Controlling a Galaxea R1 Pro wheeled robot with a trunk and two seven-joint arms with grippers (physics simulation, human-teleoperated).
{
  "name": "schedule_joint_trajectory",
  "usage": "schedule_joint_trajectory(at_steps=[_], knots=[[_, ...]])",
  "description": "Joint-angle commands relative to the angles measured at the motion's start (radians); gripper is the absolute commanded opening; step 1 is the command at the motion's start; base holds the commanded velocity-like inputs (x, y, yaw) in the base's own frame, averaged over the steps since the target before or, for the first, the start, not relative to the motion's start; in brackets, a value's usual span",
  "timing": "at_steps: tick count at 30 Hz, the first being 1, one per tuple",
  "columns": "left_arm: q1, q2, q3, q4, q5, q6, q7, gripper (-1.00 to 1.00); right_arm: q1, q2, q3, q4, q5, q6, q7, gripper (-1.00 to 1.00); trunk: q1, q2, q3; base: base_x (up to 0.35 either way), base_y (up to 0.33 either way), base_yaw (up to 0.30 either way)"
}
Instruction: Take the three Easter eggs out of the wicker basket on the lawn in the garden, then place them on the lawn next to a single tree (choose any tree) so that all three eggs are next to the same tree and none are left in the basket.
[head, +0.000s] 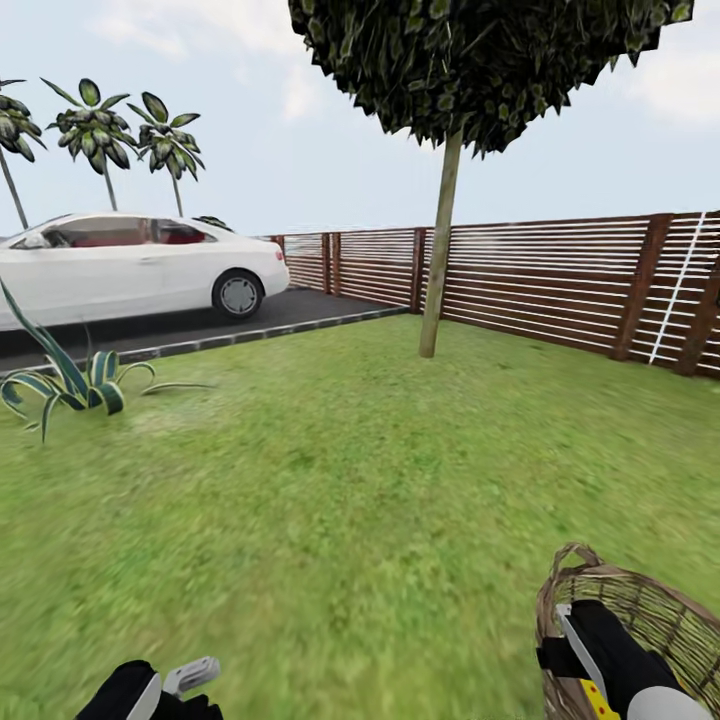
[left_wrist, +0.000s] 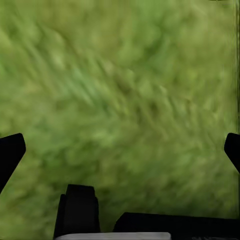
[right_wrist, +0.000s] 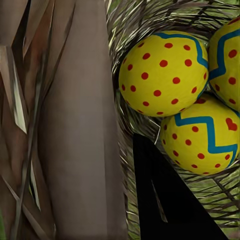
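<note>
In the head view, the right gripper (head: 585, 655) is reaching down inside the wicker basket (head: 655, 605), which is being carried over the lawn (head: 340, 500) at the lower right corner; a sliver of yellow with a red dot is showing beside the black arm, low inside the basket. Whether these jaws are spread or pressed together cannot be told here. The left gripper (head: 190, 678) is hanging over bare grass at the lower left, well apart from the basket. Farther back, 1 tree (head: 440, 250) with a thin pale trunk is standing on the lawn near the slatted fence (head: 560, 275), 1 white car (head: 130, 265) is sitting on the paved drive, 1 spiky plant (head: 75, 385) is growing at the lawn's left edge, and 3 palms (head: 95, 130) are rising behind the car. In the left wrist view, the jaws are standing spread wide, with 1 dark fingertip (left_wrist: 10, 152) at each edge and only grass between them. In the right wrist view, 3 Easter eggs (right_wrist: 162, 72) are lying together inside the basket's weave, touching one another; 1 black finger (right_wrist: 165, 200) is pointing up toward them, its tip just beside the lower egg, and a broad wicker strip is lying next to it. The second finger is hidden, so the jaws' state cannot be told.
</note>
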Motion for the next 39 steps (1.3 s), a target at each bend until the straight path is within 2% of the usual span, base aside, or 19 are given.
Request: schedule_joint_trajectory(at_steps=[1, 13, 23, 30, 33, 39], knots=[[0.000, 0.000, 0.004, -0.001, -0.001, 0.006, -0.003, 1.00, -0.001, 0.001, -0.004, -0.001, 0.013, 0.004, 0.000, -1.00, -0.004, 0.007, 0.003, 0.000, 0.000, -0.281], [0.000, -0.018, 0.003, -0.001, -0.002, 0.006, -0.002, 1.00, -0.001, 0.000, -0.003, -0.001, 0.014, 0.004, 0.000, -1.00, -0.050, 0.091, 0.047, 0.000, 0.000, -0.281], [0.000, -0.020, 0.003, 0.000, -0.002, 0.005, -0.002, 1.00, -0.001, 0.005, -0.003, -0.001, 0.014, 0.004, -0.002, -1.00, -0.088, 0.161, 0.084, 0.000, 0.000, -0.281], [0.000, -0.020, 0.004, 0.000, -0.002, 0.004, -0.003, 1.00, -0.001, 0.005, -0.003, -0.001, 0.014, 0.004, -0.002, -1.00, -0.088, 0.161, 0.088, 0.000, 0.000, -0.281], [0.000, -0.031, 0.004, 0.000, -0.002, 0.004, -0.003, 1.00, -0.001, 0.004, -0.004, -0.001, 0.014, 0.004, -0.002, -1.00, -0.088, 0.161, 0.089, 0.000, 0.000, -0.281], [0.000, -0.032, 0.003, 0.000, -0.002, 0.004, -0.003, 1.00, -0.001, 0.002, -0.003, -0.001, 0.014, 0.004, 0.000, -1.00, -0.088, 0.161, 0.092, 0.005, -0.002, -0.281]])
